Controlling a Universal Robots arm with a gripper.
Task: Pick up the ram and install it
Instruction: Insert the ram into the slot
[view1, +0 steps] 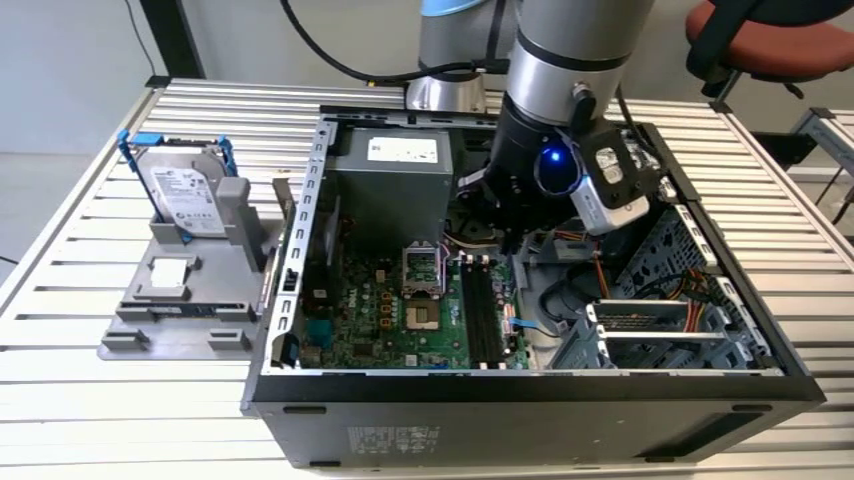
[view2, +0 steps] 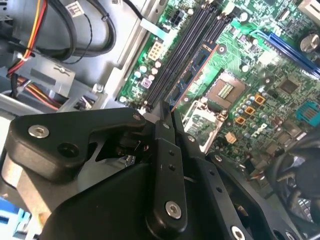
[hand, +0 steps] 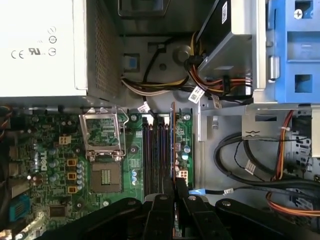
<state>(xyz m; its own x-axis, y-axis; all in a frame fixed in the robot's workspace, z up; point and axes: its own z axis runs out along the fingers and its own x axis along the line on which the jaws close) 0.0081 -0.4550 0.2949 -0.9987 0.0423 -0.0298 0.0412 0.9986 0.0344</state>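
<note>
My gripper (view1: 514, 243) hangs inside the open computer case (view1: 300, 300), over the far end of the black memory slots (view1: 481, 310). It is shut on the ram (view2: 196, 66), a thin dark stick with a bluish label. The stick reaches out from the fingertips (view2: 165, 131) along the memory slots (view2: 175, 55). In the first wrist view the ram (hand: 173, 145) shows edge-on, running parallel to the memory slots (hand: 155, 150) and just beside them, with the gripper (hand: 175, 189) at its near end. I cannot tell whether the stick touches the board.
A silver hard drive in a blue frame (view1: 187, 195) and a small white-topped part (view1: 167, 275) sit on a grey stand at the exterior view's left. The power supply (view1: 400, 165), open processor socket (view1: 420, 275), cable bundles (hand: 220, 85) and drive cage (view1: 667, 330) surround the slots.
</note>
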